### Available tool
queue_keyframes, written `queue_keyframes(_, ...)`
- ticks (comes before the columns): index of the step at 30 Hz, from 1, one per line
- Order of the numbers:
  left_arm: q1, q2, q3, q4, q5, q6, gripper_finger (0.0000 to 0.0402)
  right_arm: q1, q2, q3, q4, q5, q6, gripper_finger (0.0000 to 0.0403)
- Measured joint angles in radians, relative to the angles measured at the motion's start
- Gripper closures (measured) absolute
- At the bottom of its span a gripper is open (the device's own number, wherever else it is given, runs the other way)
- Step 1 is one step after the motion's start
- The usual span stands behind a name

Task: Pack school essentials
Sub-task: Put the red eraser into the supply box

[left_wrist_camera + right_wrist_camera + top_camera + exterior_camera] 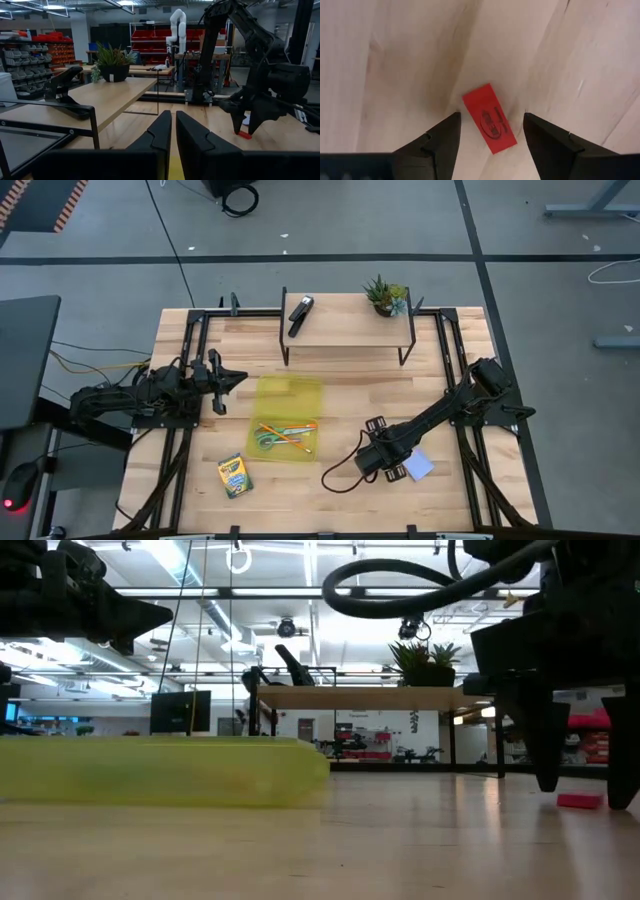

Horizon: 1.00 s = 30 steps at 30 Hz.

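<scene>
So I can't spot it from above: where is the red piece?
The red piece lies flat on the table's right side, between the open fingers of the right tool, near the blue notepad.

Bare wood around small red piece; right gripper straddles it, pale blue notepad just beside

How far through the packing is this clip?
Partly done: scissors, orange pen and pencil lie in the yellow-green pouch. In hand: the open right gripper straddles the red piece on the table. Left: crayon box and blue notepad. The left gripper waits, shut.
</scene>
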Motion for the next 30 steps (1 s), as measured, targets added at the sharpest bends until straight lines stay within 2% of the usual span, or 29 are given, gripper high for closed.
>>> queue_keyframes(12,0.000,0.000,0.000,0.000,0.000,0.000,0.0365,-0.010,0.000,0.000,-0.006,-0.029,-0.033,0.0209)
queue_keyframes(21,0.000,0.000,0.000,0.000,0.000,0.000,0.0375,-0.084,0.001,0.000,-0.004,-0.118,-0.052,0.0221)
queue_keyframes(30,0.000,0.000,0.000,0.000,0.000,0.000,0.0367,-0.099,0.001,-0.001,0.025,-0.126,-0.082,0.0253)
